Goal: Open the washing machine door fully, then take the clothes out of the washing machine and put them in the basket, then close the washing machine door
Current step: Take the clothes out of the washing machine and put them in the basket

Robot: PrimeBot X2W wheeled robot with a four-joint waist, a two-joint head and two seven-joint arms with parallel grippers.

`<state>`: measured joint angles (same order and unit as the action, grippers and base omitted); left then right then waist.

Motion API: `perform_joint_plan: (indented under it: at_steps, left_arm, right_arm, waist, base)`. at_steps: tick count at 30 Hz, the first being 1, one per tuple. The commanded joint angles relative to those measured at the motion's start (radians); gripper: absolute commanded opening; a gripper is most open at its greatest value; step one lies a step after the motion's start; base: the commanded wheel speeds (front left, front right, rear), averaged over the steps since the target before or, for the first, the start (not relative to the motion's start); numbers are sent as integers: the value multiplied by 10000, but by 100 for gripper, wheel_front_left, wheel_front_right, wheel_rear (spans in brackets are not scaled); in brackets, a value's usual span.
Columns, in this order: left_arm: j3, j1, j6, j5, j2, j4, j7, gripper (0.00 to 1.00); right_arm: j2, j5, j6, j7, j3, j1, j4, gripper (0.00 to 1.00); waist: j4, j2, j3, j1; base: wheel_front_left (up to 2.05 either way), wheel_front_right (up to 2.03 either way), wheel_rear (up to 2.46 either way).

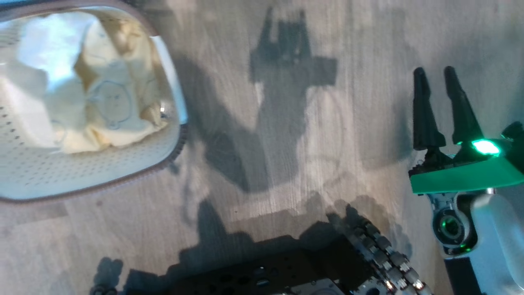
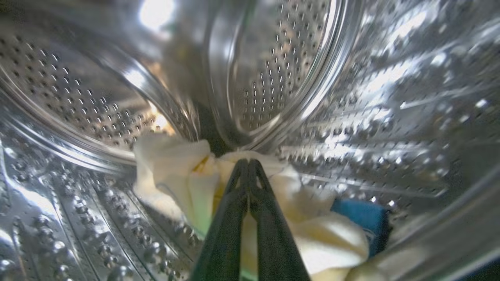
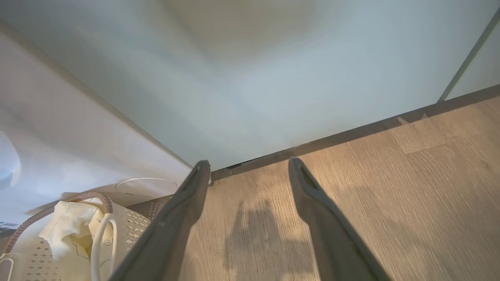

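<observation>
My left gripper (image 2: 248, 162) is deep inside the washing machine's steel drum (image 2: 273, 78). Its fingers are pressed together, pinching a fold of the pale yellow clothes (image 2: 172, 164) that lie on the drum bottom. A small blue part (image 2: 361, 218) sits to the right of them. The cream basket (image 1: 41, 176) stands on the floor at the upper left of the head view, with bear-print clothes (image 1: 110, 102) in it. My right gripper (image 1: 434, 71) hangs open over bare floor, nothing between its fingers (image 3: 195, 187). The washing machine door is out of view.
My own dark base (image 1: 266, 274) shows at the bottom of the head view. In the right wrist view the white washing machine (image 3: 58, 136) is at the left with the basket (image 3: 136, 224) by it. A pale wall (image 3: 273, 78) and its skirting bound the wooden floor (image 3: 390, 195).
</observation>
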<state>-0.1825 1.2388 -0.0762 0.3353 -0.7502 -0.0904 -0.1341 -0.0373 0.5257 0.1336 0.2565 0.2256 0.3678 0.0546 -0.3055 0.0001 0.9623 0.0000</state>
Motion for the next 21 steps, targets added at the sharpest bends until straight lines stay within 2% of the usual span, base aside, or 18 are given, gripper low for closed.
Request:
perform_joint_plan:
  at_steps: [1, 12, 21]
  left_arm:
    - [508, -57, -113, 20, -454, 507, 192, 0]
    - [1255, -3356, -1186, 218, 389, 2989, 2670, 0]
    - [1389, -5937, -1878, 269, 1241, 4451, 3594, 0]
  right_arm:
    - [-129, -79, -29, 53, 65, -597, -197, 100]
    - [-129, -491, -29, 53, -425, -850, -111, 100]
    - [-129, -941, -29, 53, -773, -1020, -86, 100]
  waist:
    - [250, -1, -221, 0]
    - [934, -1, -921, 0]
    - [1546, -1, -1514, 0]
  base:
    - [0, 0, 0]
    - [0, 0, 0]
    - [0, 0, 0]
